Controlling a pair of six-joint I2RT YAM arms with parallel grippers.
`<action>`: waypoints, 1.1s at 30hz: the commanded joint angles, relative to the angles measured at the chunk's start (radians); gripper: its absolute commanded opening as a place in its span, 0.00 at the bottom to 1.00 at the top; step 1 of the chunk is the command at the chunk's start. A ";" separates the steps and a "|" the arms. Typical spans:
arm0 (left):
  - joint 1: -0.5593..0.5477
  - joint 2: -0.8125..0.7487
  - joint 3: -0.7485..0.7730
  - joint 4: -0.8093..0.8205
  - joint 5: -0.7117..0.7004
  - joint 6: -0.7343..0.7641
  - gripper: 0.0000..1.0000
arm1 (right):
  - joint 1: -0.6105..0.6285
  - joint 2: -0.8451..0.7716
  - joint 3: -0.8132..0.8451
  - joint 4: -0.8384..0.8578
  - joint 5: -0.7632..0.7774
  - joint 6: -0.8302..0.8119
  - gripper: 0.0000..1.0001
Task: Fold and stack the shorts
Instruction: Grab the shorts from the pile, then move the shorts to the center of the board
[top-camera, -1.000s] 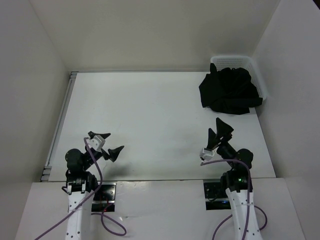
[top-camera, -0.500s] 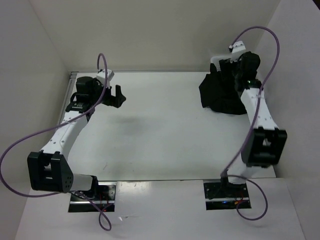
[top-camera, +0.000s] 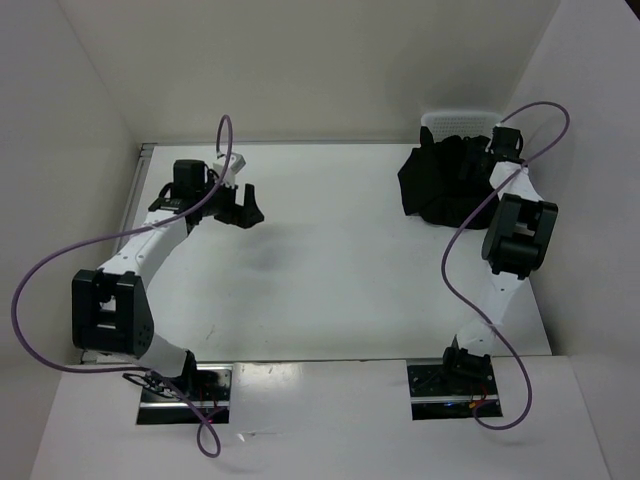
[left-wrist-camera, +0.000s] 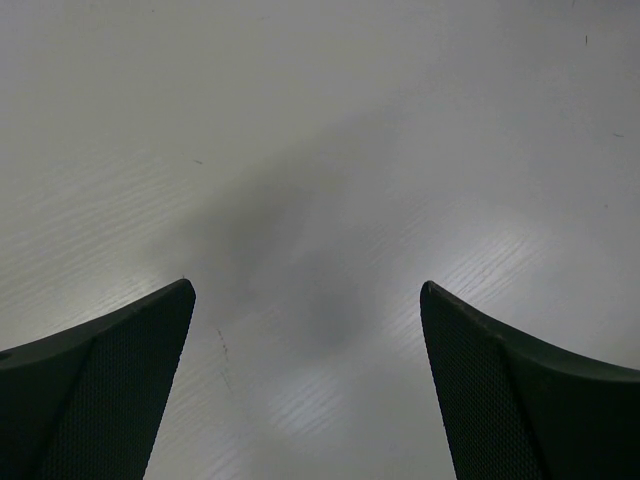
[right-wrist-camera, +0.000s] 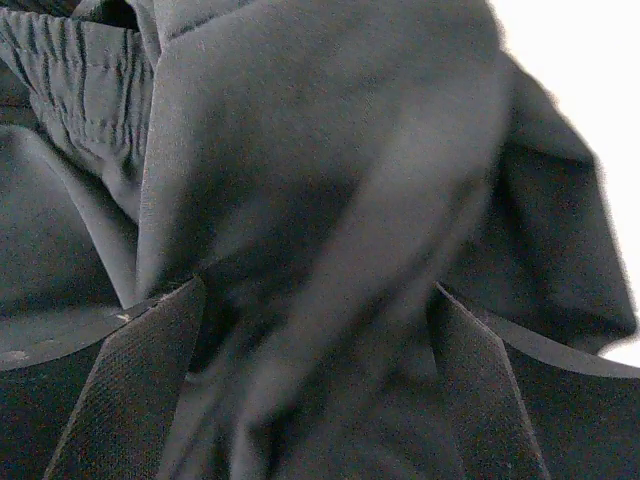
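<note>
The black shorts (top-camera: 448, 188) lie crumpled at the far right, spilling out of the white mesh basket (top-camera: 465, 117) onto the table. My right gripper (top-camera: 487, 160) is stretched out over them, its dark fingers hard to tell from the fabric in the top view. In the right wrist view the right gripper (right-wrist-camera: 318, 290) is open, pressed into the shorts (right-wrist-camera: 300, 150), with a fold of fabric between the wide-apart jaws; a gathered waistband (right-wrist-camera: 70, 75) shows at upper left. My left gripper (top-camera: 243, 205) is open and empty over the bare table at far left, also seen in its wrist view (left-wrist-camera: 305, 290).
The white table (top-camera: 330, 260) is enclosed by white walls on three sides. The basket stands in the far right corner against the right wall. A metal rail (top-camera: 122, 240) runs along the table's left edge. Purple cables loop above both arms.
Both arms have swung from folded at the near edge out to the far side. In the last half second the right wrist moved right and down into the shorts; the left gripper shifted slightly right.
</note>
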 joint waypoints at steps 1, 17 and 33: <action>-0.001 0.028 0.044 0.019 0.033 0.004 1.00 | 0.011 0.053 0.082 0.011 -0.061 0.032 0.95; -0.001 0.032 0.113 0.028 0.024 0.004 1.00 | 0.011 -0.089 0.340 -0.038 -0.313 0.050 0.00; 0.030 -0.430 -0.178 0.122 -0.075 0.004 1.00 | 0.408 -0.628 0.357 0.196 -0.618 0.192 0.00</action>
